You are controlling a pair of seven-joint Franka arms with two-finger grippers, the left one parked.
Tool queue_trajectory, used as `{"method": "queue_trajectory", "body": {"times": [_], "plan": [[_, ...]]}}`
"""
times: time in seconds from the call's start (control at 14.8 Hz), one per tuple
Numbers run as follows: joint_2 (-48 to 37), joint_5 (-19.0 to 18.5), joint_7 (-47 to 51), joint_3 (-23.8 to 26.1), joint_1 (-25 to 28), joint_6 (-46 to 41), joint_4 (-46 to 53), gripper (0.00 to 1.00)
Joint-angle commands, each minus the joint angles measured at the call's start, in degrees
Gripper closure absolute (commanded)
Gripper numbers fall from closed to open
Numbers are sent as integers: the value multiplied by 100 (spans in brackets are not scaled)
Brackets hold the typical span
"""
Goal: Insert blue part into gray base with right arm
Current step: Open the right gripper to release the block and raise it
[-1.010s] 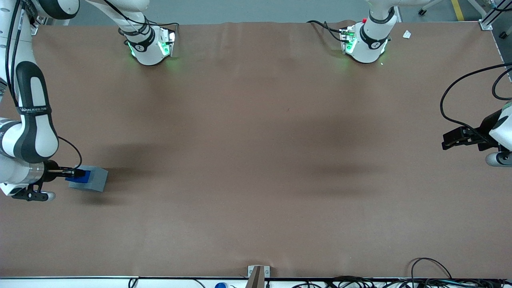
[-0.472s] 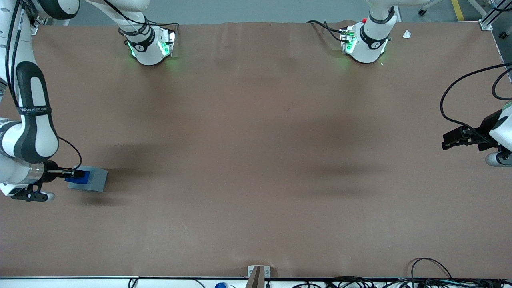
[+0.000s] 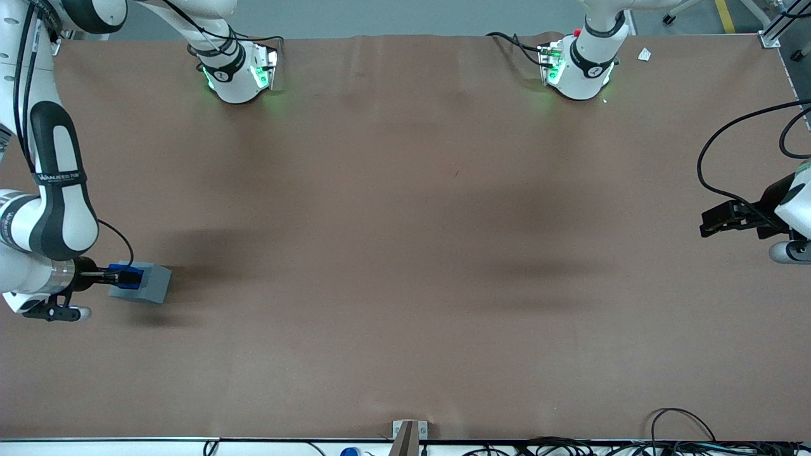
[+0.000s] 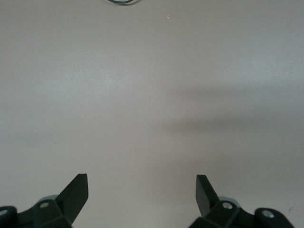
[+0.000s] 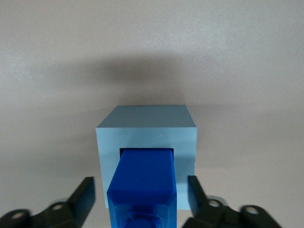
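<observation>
The gray base sits on the brown table near the working arm's end; it also shows in the right wrist view. The blue part stands in the base's square recess and sticks up out of it, as the right wrist view shows. My right gripper hangs over the base with the blue part between its fingers. In the right wrist view the gripper is open, with a gap between each finger and the blue part.
The two arm bases stand at the table edge farthest from the front camera. Cables lie at the nearest edge toward the parked arm's end. A small metal bracket sits at the middle of the nearest edge.
The right arm has stayed almost in place. The blue part now shows more squarely on the gray base, under the gripper.
</observation>
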Motion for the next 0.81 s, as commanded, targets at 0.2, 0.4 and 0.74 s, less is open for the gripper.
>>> {"method": "queue_trajectory", "body": {"times": [0.2,0.4,0.74], "plan": [[-18,99,-15,40,-80,51,-22,0],[-19,108,-6,40,-124,51,-22,0],[-264,108,-41,40,-97,-125,-39,0]]}}
